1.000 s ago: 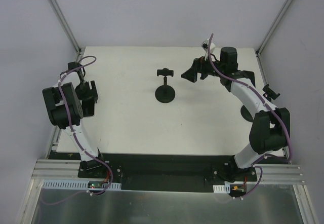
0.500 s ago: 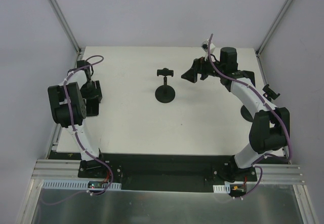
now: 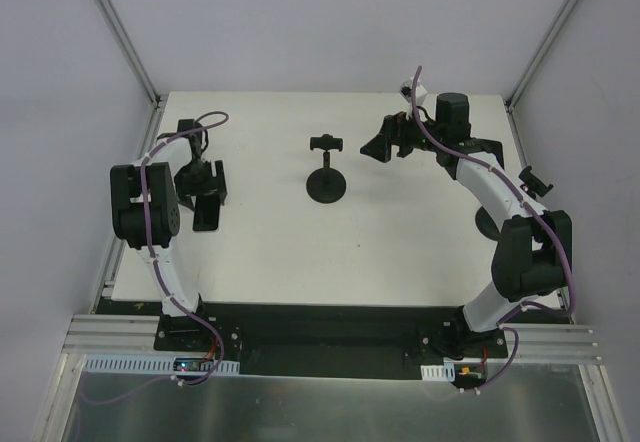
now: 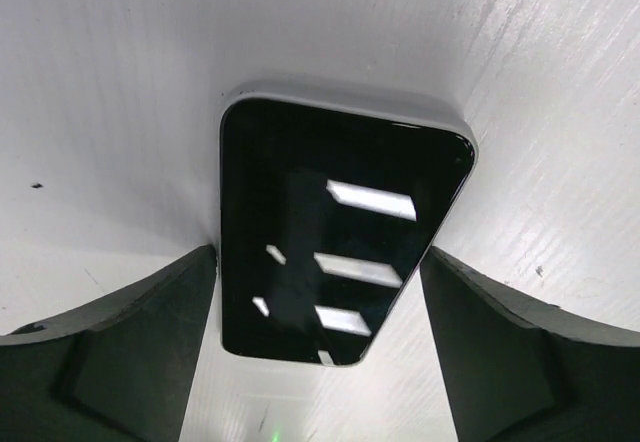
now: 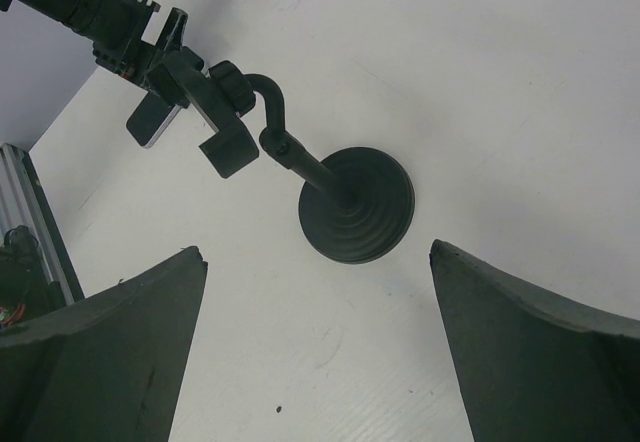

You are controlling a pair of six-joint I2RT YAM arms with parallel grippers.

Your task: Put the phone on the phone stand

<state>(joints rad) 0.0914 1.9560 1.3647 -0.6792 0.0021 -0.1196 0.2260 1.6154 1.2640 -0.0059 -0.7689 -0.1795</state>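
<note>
The phone, black glass with a silver rim, lies flat on the white table. My left gripper is open and straddles the phone's far end, with both fingers almost against its edges. In the top view the left gripper sits at the left of the table and covers the phone's far end. The black phone stand stands upright at mid-table with its clamp empty. My right gripper is open and empty to the stand's right. The right wrist view shows the stand and, beyond it, the phone.
A round black base sits at the table's right edge behind my right arm. Metal frame posts and grey walls enclose the table. A rail runs along the near edge.
My left arm has swung to the right, toward the table's middle, carrying its gripper with it. My right arm and the stand have stayed in place.
</note>
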